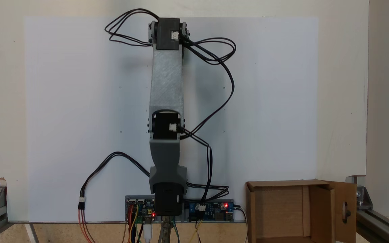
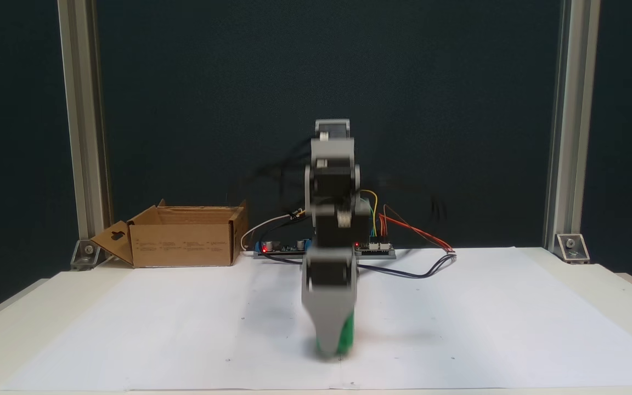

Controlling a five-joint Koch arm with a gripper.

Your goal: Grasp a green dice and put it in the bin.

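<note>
Arm extended along the middle of the desk (image 2: 513, 329), reaching toward the edge opposite its base. Fingers (image 2: 331, 351) lowered to the white sheet; green dice (image 2: 346, 332) shows at their tip, mostly masked and blurred. The fingers have closed on it. Bin (image 1: 279, 209) stands at the base-side edge, well apart, open-topped. Judgement: dice is light, rigid, slightly rough; grip two opposite flat faces, squarely, avoiding rounded edges.
</note>
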